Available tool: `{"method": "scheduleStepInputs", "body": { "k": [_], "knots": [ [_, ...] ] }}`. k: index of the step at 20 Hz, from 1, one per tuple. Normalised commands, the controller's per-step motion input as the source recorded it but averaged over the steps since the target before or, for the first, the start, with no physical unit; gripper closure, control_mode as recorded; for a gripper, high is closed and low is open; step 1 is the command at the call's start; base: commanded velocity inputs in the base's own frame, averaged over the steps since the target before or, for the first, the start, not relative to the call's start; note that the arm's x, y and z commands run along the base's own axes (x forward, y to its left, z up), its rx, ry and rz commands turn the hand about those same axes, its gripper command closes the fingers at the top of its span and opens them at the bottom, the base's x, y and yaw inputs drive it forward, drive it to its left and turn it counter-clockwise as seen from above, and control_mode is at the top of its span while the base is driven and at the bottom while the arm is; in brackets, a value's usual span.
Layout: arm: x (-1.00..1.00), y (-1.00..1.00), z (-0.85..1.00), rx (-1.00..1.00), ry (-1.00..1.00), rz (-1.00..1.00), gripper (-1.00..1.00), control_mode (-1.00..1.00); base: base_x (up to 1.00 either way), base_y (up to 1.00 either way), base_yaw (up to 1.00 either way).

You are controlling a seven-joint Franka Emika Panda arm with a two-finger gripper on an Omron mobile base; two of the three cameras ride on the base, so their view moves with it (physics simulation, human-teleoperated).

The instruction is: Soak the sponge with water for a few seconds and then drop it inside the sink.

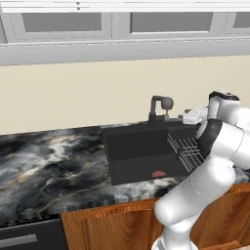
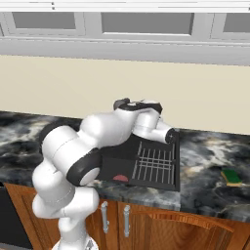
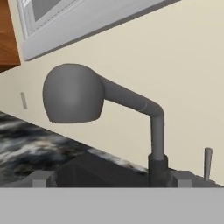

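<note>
Black sink (image 1: 128, 149) sunk into grey-black marbled counter (image 1: 49, 166), dark tap (image 1: 160, 108) at its back edge, wire rack (image 1: 185, 149) across its right part, reddish oval spot (image 1: 158, 174) on the basin floor near the front. Seen from the left base camera: basin mostly unobstructed, tap head turned to the right, white arm (image 1: 210, 166) rising at lower right and bending over the rack toward the tap. Seen from the right base camera: arm crossing in front of the basin and covering its left part and the tap, rack bars plain to see, red spot just peeking out beneath the elbow; also, well to the right on the counter and apart from the sink, small yellow sponge (image 2: 231, 177) with a green layer, lying flat and untouched. Seen from the hand camera: rounded tap head close up at upper left, neck bending down to the base, thin lever (image 3: 208, 162) upright beside it, cream wall (image 3: 175, 65) behind, two grey fingertips (image 3: 40, 179) standing far apart at the bottom edge. Gripper (image 3: 111, 180) spread about as wide as it goes, holding nothing, aimed at the tap. Wooden cabinet doors (image 2: 146, 224) below the counter, grey upper cabinets (image 1: 122, 22) above.
</note>
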Motion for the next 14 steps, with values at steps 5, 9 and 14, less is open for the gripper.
{"method": "scheduleStepInputs", "body": {
  "k": [5, 9, 14],
  "knots": [
    [0.00, 0.00, -0.01, 0.00, 0.00, 0.03, -1.00, -1.00, 0.00, 0.00, 0.00],
    [0.00, 0.00, -0.01, 0.00, 0.00, 0.03, -1.00, -1.00, 0.00, 0.00, 0.00],
    [0.08, 0.00, -0.05, 0.00, 0.00, 0.01, -1.00, -1.00, 0.00, 0.00, 0.00]
  ]
}}
